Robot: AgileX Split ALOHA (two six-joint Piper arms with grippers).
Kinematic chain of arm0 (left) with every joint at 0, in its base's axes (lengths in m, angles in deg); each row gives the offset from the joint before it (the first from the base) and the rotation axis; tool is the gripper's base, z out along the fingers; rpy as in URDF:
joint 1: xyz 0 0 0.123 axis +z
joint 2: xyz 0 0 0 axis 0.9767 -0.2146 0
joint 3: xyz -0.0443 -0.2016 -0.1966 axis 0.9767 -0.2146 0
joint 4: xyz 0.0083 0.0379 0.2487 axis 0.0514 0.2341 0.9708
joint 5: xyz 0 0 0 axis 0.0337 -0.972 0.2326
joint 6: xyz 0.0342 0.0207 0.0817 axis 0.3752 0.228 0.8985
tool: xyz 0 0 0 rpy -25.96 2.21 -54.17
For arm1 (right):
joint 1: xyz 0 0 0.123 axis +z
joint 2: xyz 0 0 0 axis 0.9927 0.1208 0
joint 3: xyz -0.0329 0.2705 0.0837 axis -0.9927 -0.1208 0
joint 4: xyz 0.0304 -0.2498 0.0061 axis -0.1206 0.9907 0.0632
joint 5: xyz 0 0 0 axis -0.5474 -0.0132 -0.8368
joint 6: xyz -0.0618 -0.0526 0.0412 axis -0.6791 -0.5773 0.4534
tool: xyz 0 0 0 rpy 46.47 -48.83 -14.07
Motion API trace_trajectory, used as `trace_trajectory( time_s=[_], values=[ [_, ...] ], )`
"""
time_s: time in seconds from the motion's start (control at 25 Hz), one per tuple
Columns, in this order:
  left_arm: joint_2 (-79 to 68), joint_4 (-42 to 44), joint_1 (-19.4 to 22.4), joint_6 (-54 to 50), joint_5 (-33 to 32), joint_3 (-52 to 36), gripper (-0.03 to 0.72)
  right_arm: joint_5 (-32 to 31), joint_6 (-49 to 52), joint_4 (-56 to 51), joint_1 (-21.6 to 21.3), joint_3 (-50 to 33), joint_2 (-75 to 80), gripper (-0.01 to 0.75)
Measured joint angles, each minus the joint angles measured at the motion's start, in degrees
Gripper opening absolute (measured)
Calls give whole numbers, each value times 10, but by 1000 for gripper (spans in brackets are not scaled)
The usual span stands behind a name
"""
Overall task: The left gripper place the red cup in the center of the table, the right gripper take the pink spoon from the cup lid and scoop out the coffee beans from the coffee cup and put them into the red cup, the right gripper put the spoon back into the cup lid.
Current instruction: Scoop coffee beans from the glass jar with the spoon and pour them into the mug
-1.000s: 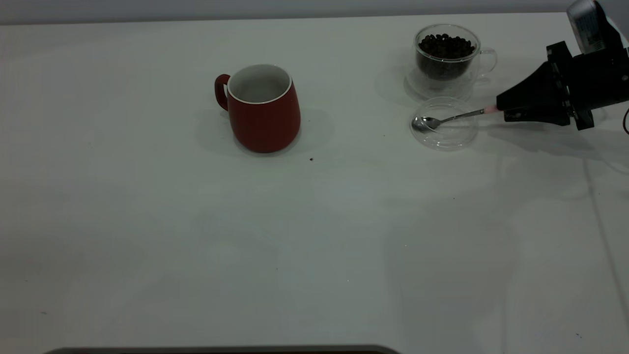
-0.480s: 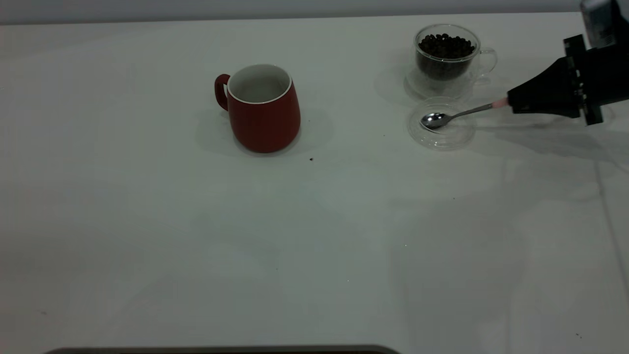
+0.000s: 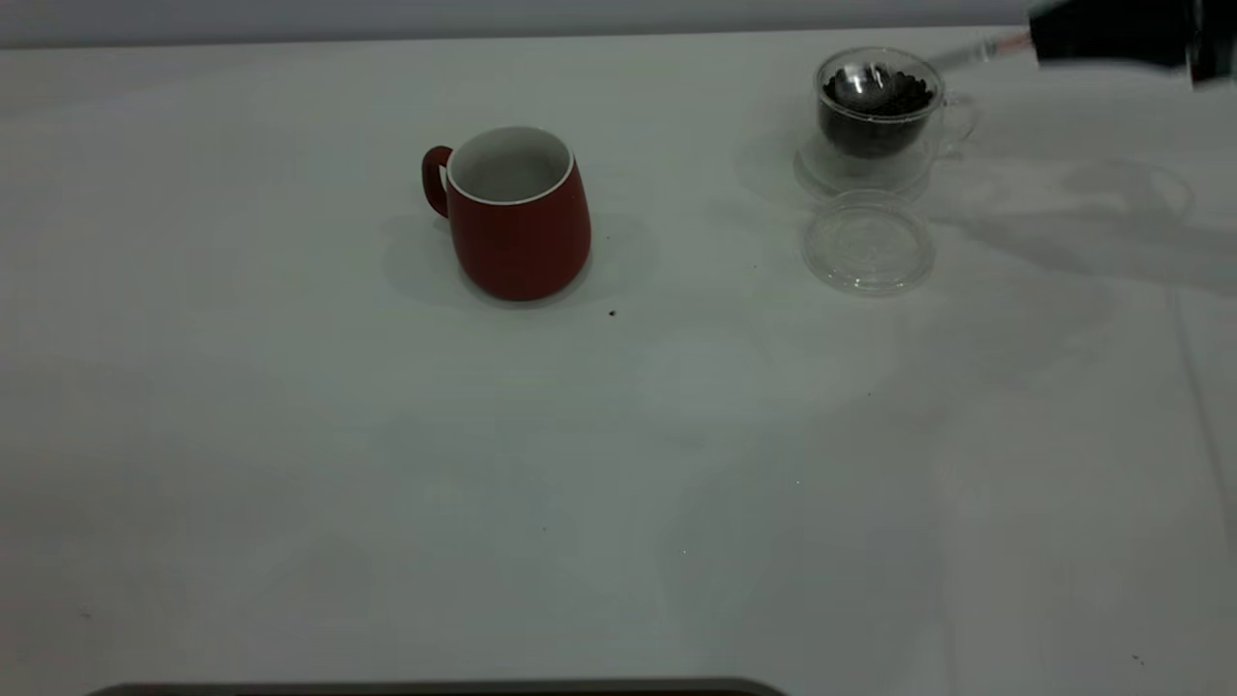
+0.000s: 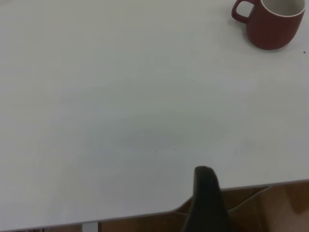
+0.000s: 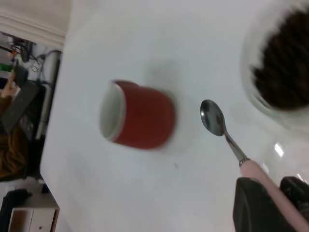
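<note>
White tabletop (image 3: 387,464), broad and bare across its near half as I read it from the exterior view; the far edge runs just behind the coffee cup (image 3: 877,121), and my left wrist view shows the near edge with wood-toned floor below it. Item one, red cup (image 3: 514,211): upright near the middle of the table, handle toward the left side, white interior, open room all around it; one dark speck (image 3: 612,312) lies on the table just in front of it. Item two, coffee cup: clear glass, at the far right, holding dark coffee beans (image 3: 884,97). Item three, cup lid (image 3: 868,242): clear, flat on the table just in front of the coffee cup, nothing resting on it. Item four, right gripper (image 3: 1039,41): at the far right corner, raised above the table, fingers clenched on the pink handle of the pink spoon (image 3: 875,79). The spoon's steel shaft reaches leftward from the gripper, and its bowl is in the air in front of the coffee cup, clear of the beans. In the right wrist view the bowl appears bare. The red cup stands well apart from this gripper, to its left. Item five, left gripper (image 4: 206,200): only a dark part shows at the table's near edge, far from the red cup; whether its fingers are spread I cannot tell.
</note>
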Motion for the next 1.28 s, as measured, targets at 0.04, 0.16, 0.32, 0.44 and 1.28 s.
trace_trajectory(
  time_s=[0.04, 0.16, 0.32, 0.44, 1.28],
  values=[
    [0, 0, 0, 0, 0, 0, 587, 8, 0, -10, 7, 5, -6, 100],
    [0, 0, 0, 0, 0, 0, 587, 63, 10, -26, 17, 25, -8, 100],
    [0, 0, 0, 0, 0, 0, 587, 128, 30, -15, 14, 27, -1, 100],
    [0, 0, 0, 0, 0, 0, 587, 142, 40, -13, 13, 27, 15, 100],
    [0, 0, 0, 0, 0, 0, 587, 129, 74, -24, 13, 27, 55, 100]
  ],
)
